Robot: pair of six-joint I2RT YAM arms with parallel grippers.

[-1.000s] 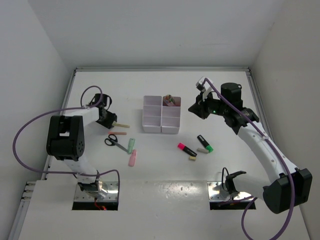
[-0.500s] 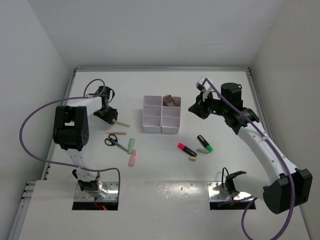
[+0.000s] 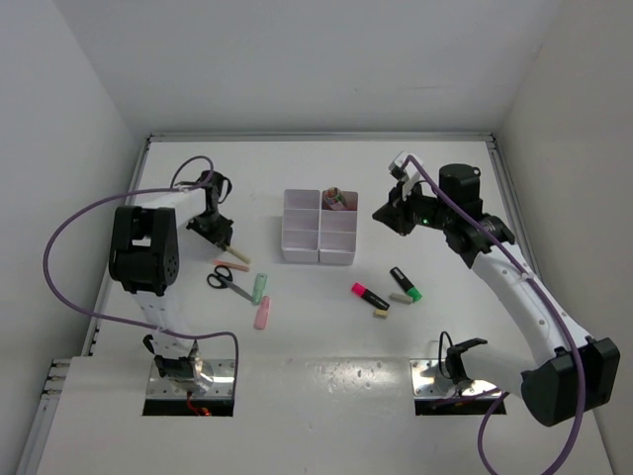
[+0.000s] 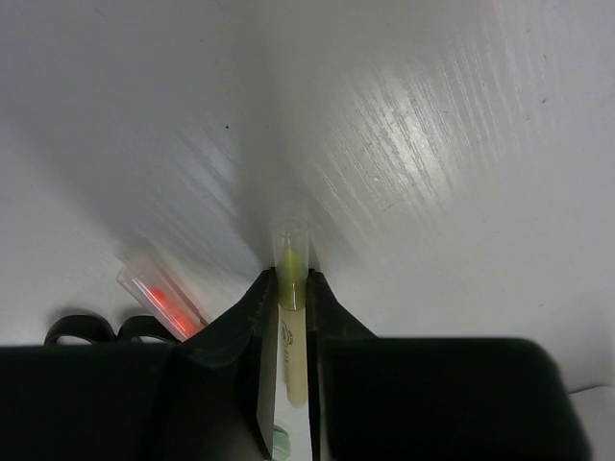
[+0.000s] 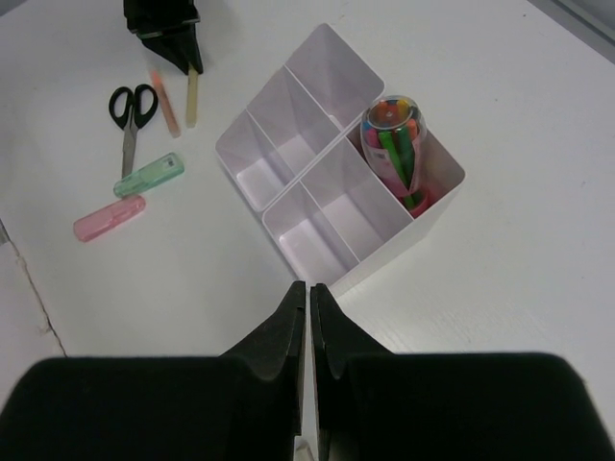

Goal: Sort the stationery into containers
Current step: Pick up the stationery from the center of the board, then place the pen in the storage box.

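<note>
From above, left of centre: finds the left gripper (image 3: 222, 237) narrowed since a second ago onto a slim yellow pen (image 3: 239, 256), well left of the organizer tray (image 3: 316, 255). Left wrist, centre: confirms fingers (image 4: 252, 309) clamping that pen, so probably ready to lift. Right wrist, bottom: shows the right gripper (image 5: 309, 290) pinched together, empty, right of the tray.

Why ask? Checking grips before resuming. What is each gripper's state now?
Left gripper: closed on the thin yellow pen.
Right gripper: closed, holding nothing.
</note>
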